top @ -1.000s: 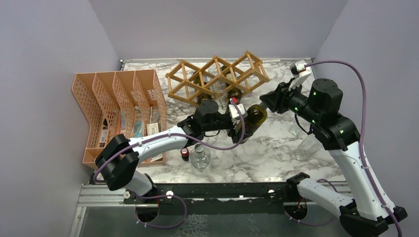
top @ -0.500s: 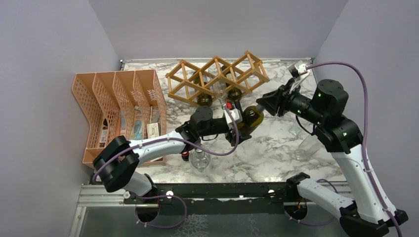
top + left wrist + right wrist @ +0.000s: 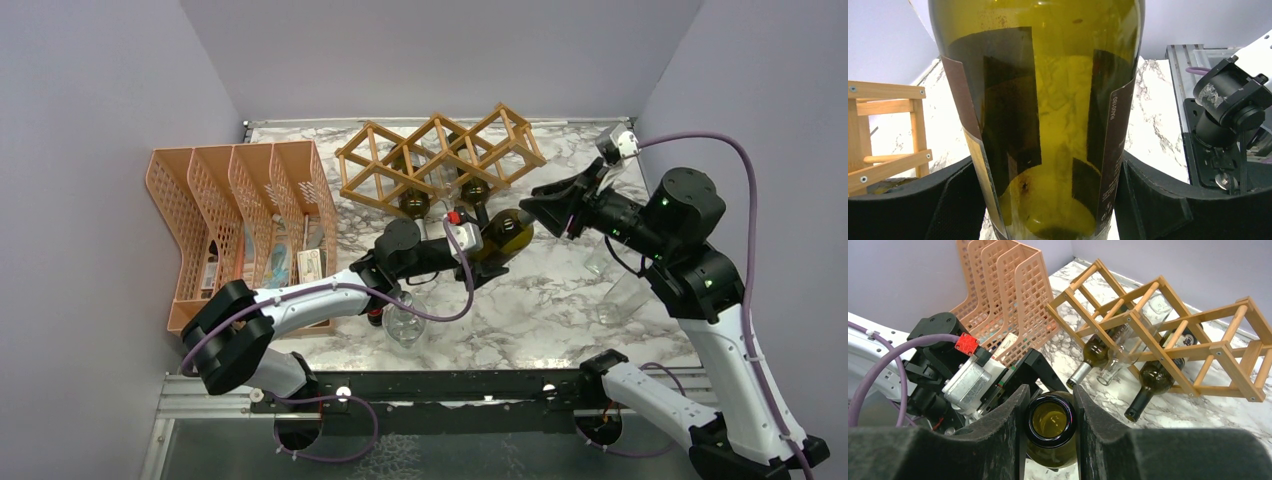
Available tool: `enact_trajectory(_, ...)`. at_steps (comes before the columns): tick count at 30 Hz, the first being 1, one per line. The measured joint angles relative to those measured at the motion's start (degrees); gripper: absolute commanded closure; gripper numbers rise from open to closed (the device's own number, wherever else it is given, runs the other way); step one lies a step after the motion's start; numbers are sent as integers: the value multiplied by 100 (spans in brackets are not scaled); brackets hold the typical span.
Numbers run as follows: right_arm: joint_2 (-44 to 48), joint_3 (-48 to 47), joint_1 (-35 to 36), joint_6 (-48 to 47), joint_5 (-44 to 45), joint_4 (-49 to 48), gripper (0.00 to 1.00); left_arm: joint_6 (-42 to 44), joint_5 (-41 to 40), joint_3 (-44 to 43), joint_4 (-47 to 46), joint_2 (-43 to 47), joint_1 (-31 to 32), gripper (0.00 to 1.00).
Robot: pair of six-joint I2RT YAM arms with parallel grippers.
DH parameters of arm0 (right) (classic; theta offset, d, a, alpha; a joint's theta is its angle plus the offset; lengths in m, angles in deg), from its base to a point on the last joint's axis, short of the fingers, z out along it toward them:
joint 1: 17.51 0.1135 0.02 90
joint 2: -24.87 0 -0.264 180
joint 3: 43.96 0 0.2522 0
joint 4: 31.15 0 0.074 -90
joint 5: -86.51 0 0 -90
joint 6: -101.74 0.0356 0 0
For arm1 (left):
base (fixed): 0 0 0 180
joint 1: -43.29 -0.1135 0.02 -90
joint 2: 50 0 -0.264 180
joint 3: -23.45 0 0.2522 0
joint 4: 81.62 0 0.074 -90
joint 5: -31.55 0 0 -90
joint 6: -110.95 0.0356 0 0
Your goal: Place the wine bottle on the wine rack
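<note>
Bottle (image 3: 505, 232) gripped by left tool (image 3: 478, 250) and right tool (image 3: 1050, 400) (apparently); stocked wine rack (image 3: 1220, 347) nearby.

An orange mesh file organiser (image 3: 235, 215) stands along the left edge of the marble desk (image 3: 560, 320), its upright dividers running toward the far left corner, with a few papers and cards (image 3: 305, 262) tucked in its nearer slots. Close to the middle of the near edge stands a clear glass bottle (image 3: 405, 322), and just to its left is a small dark bottle with a red cap (image 3: 374, 310). Toward the far edge lie two dark bottles (image 3: 1153, 382) and a clear one (image 3: 1128, 347), necks slanting toward the near side, while by the right edge sits some clear glassware (image 3: 620, 295), too faint to make out.
</note>
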Motion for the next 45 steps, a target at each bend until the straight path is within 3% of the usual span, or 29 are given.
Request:
enact_trajectory(7,57,0,0,15,-28,-26,47,354,-107,0,33,94,0,100)
enact_trajectory(13,205,0,0,199,-15,31,32,911,-262,0,98,101,-26,100)
enact_trajectory(29,505,-452,0,153,1274,494,29,3036,-313,-236,210,92,-37,100)
enact_trajectory(37,588,-951,0,160,1274,953,29,5123,-505,-1016,1209,98,-37,100)
enact_trajectory(45,608,-756,0,90,1333,1670,29,7121,-1054,-1746,2400,96,-39,100)
